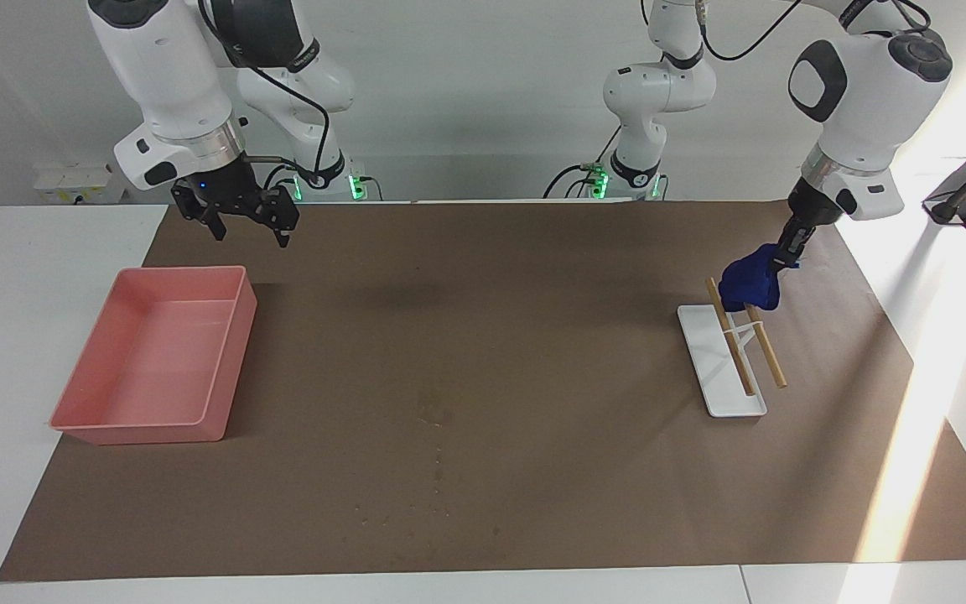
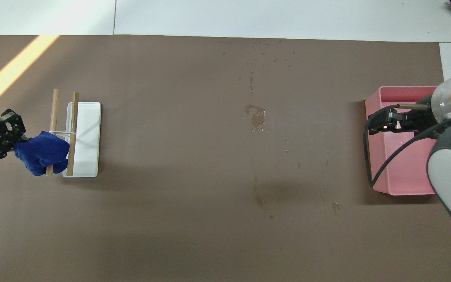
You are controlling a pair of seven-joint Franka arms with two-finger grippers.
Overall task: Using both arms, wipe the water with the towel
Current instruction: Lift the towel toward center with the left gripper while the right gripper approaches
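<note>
Two arms are working over the brown mat (image 1: 533, 335): the left gripper (image 1: 787, 246) is pinching the blue towel (image 1: 750, 285) above the wooden-railed white rack (image 1: 722, 369), while the right gripper (image 1: 250, 225) is hanging spread and empty above the pink tray (image 1: 156, 419). Mid-mat, water (image 2: 255, 116) is glistening.

Left gripper (image 2: 16, 143) holds the towel (image 2: 41, 152) over the rack (image 2: 86, 137); water (image 2: 255, 115) mid-mat.

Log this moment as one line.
left gripper: holds blue towel over rack | right gripper: open, waiting | water: unwiped
</note>
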